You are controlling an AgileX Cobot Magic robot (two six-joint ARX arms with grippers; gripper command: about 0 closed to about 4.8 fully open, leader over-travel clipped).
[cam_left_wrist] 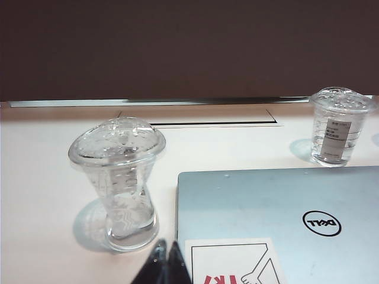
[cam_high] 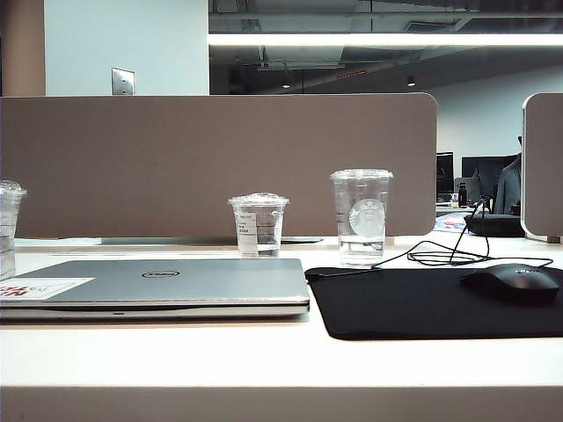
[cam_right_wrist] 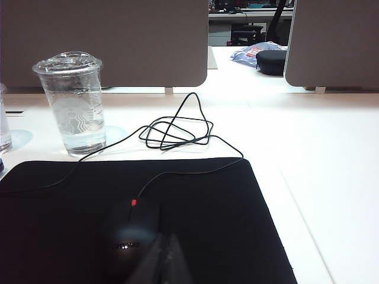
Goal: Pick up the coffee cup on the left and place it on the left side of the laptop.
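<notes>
The coffee cup (cam_left_wrist: 118, 180) stands upright on the counter (cam_left_wrist: 41, 177), just beside the left edge of the laptop (cam_left_wrist: 278, 207) and apart from it. It is a clear plastic cup with a domed lid and a whitish patch on its side. In the exterior view the same cup (cam_high: 9, 229) appears at the far left border, partly cut off, behind the laptop's (cam_high: 158, 286) sticker corner. The laptop is shut and lies flat, with a white-and-red sticker (cam_left_wrist: 234, 263) at the corner nearest the left gripper.

The left gripper (cam_left_wrist: 166, 266) hovers well above the counter, between the coffee cup and the laptop corner. Its fingers are closed together and grip nothing. The cup is not touched.

The right gripper (cam_right_wrist: 166, 263) shows only as a blurred shape well above the counter, short of the black mouse (cam_right_wrist: 130, 236) on the mouse mat (cam_right_wrist: 59, 225). Its fingers are closed and hold nothing. Neither gripper is visible in the exterior view.

A shorter cup with a white rectangular label (cam_high: 258, 224) stands behind the laptop. The tallest cup, with a round logo (cam_high: 361, 216), stands to its right, at the rear edge of the mat. The mouse cable (cam_right_wrist: 174, 127) lies in loose loops on the counter behind the mat. A brown partition (cam_high: 220, 163) runs along the back of the counter.
</notes>
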